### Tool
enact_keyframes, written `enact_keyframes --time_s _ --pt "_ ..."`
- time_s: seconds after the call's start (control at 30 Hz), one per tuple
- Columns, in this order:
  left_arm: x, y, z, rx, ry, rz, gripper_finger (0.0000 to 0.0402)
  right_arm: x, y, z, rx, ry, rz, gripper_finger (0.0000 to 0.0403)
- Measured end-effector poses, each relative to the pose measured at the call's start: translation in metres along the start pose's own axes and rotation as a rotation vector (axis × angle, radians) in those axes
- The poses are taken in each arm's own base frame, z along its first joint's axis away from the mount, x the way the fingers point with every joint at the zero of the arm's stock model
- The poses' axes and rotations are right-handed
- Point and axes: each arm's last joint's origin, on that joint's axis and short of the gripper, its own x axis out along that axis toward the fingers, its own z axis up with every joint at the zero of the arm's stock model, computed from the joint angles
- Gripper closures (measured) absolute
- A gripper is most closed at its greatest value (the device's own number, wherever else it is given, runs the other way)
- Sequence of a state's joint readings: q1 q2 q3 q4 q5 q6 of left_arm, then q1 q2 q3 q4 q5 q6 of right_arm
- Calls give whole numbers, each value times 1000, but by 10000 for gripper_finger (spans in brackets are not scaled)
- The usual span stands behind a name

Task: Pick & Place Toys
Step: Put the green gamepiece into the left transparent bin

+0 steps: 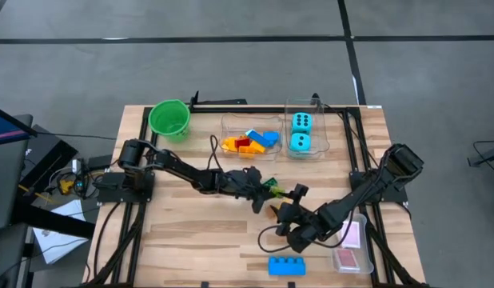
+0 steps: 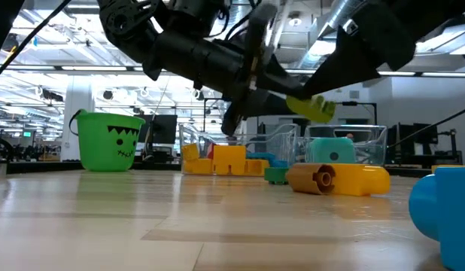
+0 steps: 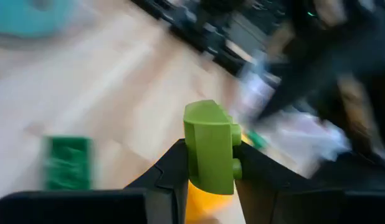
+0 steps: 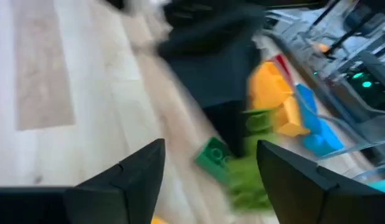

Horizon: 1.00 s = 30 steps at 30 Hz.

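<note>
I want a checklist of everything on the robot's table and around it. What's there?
Surface: wooden table, bare in front left.
Job's things: lime block in left gripper; blue block at front; yellow block and small green block on table; cyan dice and blocks in clear tubs; pink cards.
Clutter: green bucket.
Grippers: left gripper shut on lime block; right gripper open, empty.
Cables: black cable along left arm.
Surroundings: grey floor, lit room behind.
</note>
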<state>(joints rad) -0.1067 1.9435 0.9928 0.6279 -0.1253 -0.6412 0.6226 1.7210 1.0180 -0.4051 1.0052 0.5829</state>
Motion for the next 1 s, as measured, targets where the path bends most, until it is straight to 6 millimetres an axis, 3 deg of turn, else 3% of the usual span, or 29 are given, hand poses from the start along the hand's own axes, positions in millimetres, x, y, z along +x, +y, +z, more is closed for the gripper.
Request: enact_keyframes --time_s 0.4,0.77,1.0 --pt "-10 -4 9 115 -97 180 309 1 -4 -8 9 50 -9 153" --pt "-20 -14 2 403 -277 613 309 1 -5 -12 22 83 -6 153" --pt "-25 -3 -1 517 -262 856 309 1 -5 -12 23 95 8 153"
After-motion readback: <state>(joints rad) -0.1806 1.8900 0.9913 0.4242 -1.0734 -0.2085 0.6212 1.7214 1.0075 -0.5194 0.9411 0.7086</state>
